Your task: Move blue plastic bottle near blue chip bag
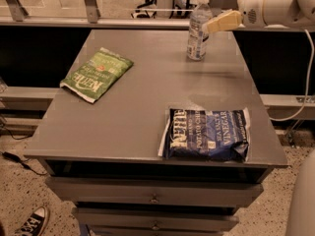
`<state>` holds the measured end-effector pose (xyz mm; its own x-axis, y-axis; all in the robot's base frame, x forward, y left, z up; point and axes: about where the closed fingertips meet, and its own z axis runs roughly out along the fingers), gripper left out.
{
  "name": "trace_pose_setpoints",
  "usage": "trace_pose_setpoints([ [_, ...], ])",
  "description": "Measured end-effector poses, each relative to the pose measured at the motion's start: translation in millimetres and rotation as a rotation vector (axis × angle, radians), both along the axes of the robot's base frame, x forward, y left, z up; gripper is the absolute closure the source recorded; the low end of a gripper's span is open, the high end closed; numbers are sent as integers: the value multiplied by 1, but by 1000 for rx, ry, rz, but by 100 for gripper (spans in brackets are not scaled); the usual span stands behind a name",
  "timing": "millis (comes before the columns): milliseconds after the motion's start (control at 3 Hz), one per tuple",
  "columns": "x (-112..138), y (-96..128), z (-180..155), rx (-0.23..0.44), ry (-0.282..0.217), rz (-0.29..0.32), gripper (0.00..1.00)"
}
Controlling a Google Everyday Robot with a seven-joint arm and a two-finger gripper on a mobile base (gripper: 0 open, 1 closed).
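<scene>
The blue plastic bottle (198, 32), clear with a white cap, stands upright at the far right of the grey table (138, 112). My gripper (210, 26) reaches in from the upper right at the height of the bottle's upper part, its cream tip right against the bottle's right side. The blue chip bag (206, 134) lies flat at the table's front right, well apart from the bottle.
A green Kettle chip bag (96, 74) lies at the table's left. A railing (91, 4) runs behind the table. Drawers (152, 198) sit under the tabletop. A shoe (30, 222) and a cable lie on the floor at lower left.
</scene>
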<state>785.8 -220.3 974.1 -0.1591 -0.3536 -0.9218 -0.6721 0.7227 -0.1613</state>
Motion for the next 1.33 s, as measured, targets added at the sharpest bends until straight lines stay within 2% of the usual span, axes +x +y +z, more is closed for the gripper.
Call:
trace_pose_setpoints([
  [333, 12, 33, -8, 64, 19, 37, 0],
  [667, 12, 33, -9, 67, 18, 36, 0],
  [1333, 0, 45, -20, 130, -2, 35, 0],
])
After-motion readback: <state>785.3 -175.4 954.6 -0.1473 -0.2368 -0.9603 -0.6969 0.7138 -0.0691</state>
